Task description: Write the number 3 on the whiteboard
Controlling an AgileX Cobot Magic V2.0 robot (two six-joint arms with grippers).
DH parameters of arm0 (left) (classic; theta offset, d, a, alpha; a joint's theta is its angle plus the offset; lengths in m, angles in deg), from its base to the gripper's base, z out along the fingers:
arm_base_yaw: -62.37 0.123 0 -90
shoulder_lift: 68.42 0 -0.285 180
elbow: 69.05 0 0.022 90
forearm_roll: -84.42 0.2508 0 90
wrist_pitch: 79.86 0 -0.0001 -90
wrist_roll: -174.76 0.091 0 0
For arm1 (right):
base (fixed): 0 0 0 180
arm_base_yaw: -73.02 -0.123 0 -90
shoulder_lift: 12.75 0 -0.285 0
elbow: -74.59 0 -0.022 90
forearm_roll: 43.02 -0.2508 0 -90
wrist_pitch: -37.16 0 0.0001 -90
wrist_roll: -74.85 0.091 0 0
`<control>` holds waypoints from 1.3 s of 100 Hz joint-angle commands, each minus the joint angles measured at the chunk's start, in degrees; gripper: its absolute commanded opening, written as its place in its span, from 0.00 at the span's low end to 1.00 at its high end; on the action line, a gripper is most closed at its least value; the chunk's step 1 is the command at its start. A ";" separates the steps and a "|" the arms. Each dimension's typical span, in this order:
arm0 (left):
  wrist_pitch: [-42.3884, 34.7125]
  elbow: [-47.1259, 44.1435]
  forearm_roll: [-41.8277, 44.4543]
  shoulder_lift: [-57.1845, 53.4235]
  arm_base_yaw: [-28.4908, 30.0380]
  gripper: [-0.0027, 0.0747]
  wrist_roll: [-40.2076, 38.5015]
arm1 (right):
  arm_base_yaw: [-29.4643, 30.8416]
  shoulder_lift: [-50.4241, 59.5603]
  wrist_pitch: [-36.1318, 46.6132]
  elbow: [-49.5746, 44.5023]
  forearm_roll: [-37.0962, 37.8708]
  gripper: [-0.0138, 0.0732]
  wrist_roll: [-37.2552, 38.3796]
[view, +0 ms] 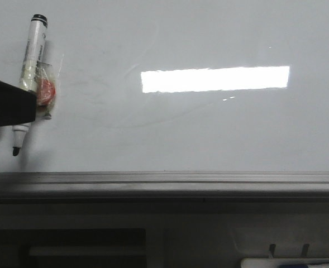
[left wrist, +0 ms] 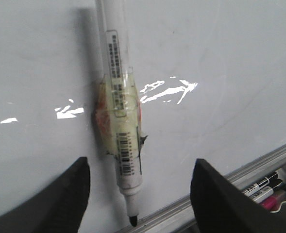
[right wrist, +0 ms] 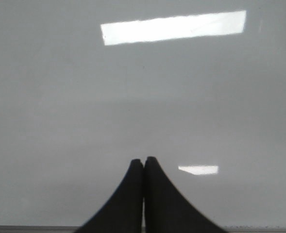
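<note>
Left wrist view shows my left gripper [left wrist: 140, 187] spread open with the marker [left wrist: 119, 121] lying between its fingers untouched on the whiteboard [left wrist: 230, 58], long axis running along the fingers, uncapped tip toward the board's metal edge [left wrist: 240, 177]. I judge an off-centre close would roll it and smear ink; no number 3 is drawn, and my right gripper [right wrist: 143, 162] is closed on nothing.

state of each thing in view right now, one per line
marker: uncapped, tip down, stuck to the board, not gripped
whiteboard: no 3 yet, only faint smudges
left gripper: open, fingers either side of the marker
right gripper: shut, empty
</note>
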 commanded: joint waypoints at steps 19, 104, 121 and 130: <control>-10.11 1.92 -2.61 5.05 -0.54 0.56 -2.22 | 0.24 -1.09 4.71 2.12 -0.29 0.09 -0.05; -7.26 1.92 18.35 8.27 -0.54 0.01 -2.22 | 0.24 -2.68 -9.25 9.52 -5.41 0.09 -0.05; -7.17 1.92 36.11 4.88 -0.54 0.01 -2.22 | -1.11 -10.42 -17.37 13.66 -12.38 0.09 -9.89; -7.17 1.92 39.38 4.63 -0.54 0.01 -2.22 | -2.60 -14.40 -19.32 14.66 -25.97 0.09 -25.59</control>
